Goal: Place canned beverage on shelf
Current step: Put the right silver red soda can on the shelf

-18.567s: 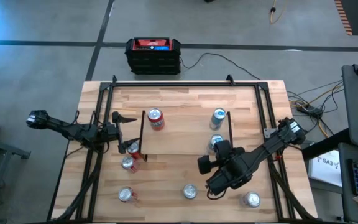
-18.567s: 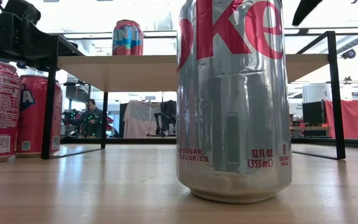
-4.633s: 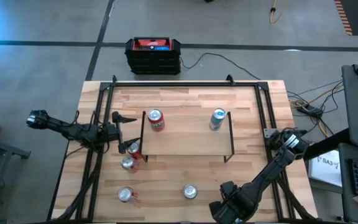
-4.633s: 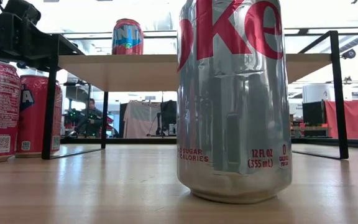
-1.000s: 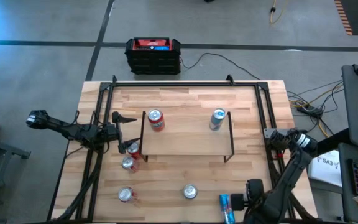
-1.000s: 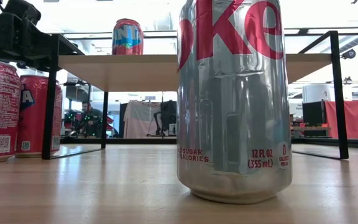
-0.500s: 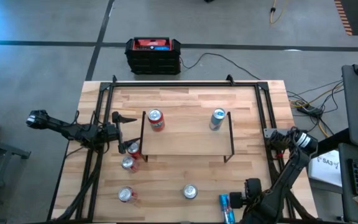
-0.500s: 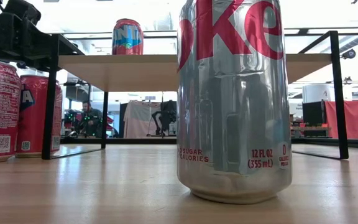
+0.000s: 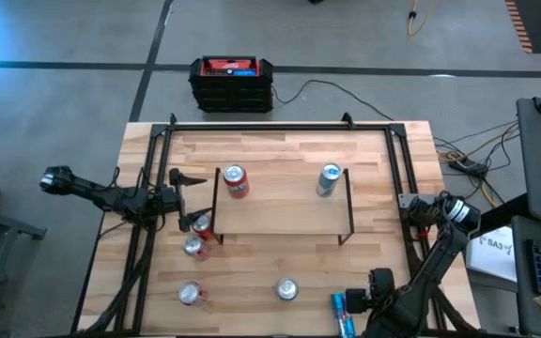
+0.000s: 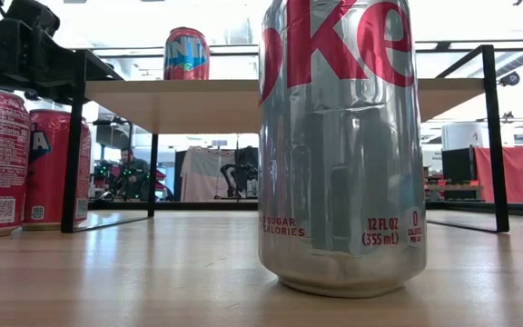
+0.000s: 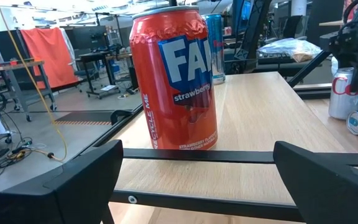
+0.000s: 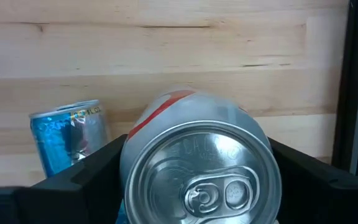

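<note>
Right gripper (image 12: 197, 180) fingers (image 12: 86, 171) flank a silver can (image 12: 197, 162) at the table's near right edge, one on each side of it; whether they grip it yet I cannot tell. Just beside it lies a blue can (image 9: 342, 314) on its side. Farther off, the shelf (image 9: 280, 202) carries two cans, with room between them, while the left gripper (image 9: 184, 178) waits wide open at its left end.

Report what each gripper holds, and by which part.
The right gripper has its jaws against opposite sides of the upright silver can, just below its top rim, reaching from above. The left gripper is open and holds nothing.
</note>
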Controlling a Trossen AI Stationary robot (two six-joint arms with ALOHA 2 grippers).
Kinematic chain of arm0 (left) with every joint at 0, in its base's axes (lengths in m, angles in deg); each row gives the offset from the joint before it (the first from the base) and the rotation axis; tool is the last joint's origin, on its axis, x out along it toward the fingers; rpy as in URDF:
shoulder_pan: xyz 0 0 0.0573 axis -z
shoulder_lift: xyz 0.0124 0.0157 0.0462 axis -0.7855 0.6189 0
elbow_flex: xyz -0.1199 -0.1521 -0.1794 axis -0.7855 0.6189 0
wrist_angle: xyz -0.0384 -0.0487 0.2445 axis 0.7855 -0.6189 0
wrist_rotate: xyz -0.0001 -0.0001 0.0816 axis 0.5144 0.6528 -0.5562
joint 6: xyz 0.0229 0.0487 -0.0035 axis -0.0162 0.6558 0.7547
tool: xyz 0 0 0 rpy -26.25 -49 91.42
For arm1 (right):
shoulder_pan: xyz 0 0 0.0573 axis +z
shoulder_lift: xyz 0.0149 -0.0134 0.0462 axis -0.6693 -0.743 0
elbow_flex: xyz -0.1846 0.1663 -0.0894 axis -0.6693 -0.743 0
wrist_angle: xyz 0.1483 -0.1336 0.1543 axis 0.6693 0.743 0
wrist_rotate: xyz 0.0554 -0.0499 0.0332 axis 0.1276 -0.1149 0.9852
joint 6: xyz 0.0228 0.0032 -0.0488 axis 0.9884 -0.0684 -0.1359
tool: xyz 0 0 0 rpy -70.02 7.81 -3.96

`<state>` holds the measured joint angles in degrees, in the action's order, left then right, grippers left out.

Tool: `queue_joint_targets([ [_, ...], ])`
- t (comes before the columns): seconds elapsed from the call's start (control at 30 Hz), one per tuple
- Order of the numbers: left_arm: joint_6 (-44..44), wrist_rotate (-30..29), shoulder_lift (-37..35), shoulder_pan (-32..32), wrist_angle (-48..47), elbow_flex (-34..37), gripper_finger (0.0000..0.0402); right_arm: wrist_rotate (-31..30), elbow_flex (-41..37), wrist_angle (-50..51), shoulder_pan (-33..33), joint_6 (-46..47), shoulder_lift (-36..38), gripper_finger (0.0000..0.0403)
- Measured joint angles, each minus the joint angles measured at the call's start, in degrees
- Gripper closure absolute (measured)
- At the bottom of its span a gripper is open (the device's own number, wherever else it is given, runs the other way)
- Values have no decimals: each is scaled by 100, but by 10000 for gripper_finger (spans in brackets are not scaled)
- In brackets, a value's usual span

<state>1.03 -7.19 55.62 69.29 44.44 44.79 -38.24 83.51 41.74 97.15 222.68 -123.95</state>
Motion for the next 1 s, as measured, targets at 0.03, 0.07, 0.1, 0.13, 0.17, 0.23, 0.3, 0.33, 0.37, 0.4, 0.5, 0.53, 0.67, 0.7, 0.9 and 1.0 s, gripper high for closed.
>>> queue_joint_targets([
  [0.03,1,0,0,0,-1,0,2,0,24,9,0,-1,0,110],
  [0.07,-2,0,0,-1,-1,0,2,1,61,10,0,-6,-2,110],
  [0.1,-2,0,1,-1,-1,0,2,7,112,19,-1,-12,1,110],
  [0.13,0,0,1,0,0,0,2,8,162,13,0,-16,18,110],
  [0.17,-1,0,0,0,-1,0,2,7,217,11,0,-21,51,110],
  [0.23,1,0,0,-1,-1,0,2,4,328,148,0,-87,140,110],
  [0.3,0,0,0,1,1,0,2,2,430,288,-2,-202,192,110],
  [0.33,0,0,0,1,-1,0,2,-2,472,367,-2,-221,205,110],
  [0.37,-1,0,0,-1,-1,0,2,-25,531,453,-2,-248,205,110],
  [0.4,-2,0,0,-1,1,0,2,-63,592,539,-3,-275,214,110],
  [0.5,0,0,0,-1,1,0,2,-92,853,824,-81,-451,249,110],
  [0.53,0,0,2,-1,1,0,2,-106,957,958,-115,-538,249,110],
  [0.67,-1,0,0,1,1,0,2,-138,1307,1273,-289,-1009,247,108],
  [0.7,-1,0,0,0,1,0,2,-181,1380,1320,-341,-1150,247,106],
  [0.9,-2,0,2,0,1,0,2,-495,1732,1436,-675,-2040,247,101],
  [1.0,0,0,2,-1,1,0,2,-562,1900,1449,-866,-2550,247,100],
])
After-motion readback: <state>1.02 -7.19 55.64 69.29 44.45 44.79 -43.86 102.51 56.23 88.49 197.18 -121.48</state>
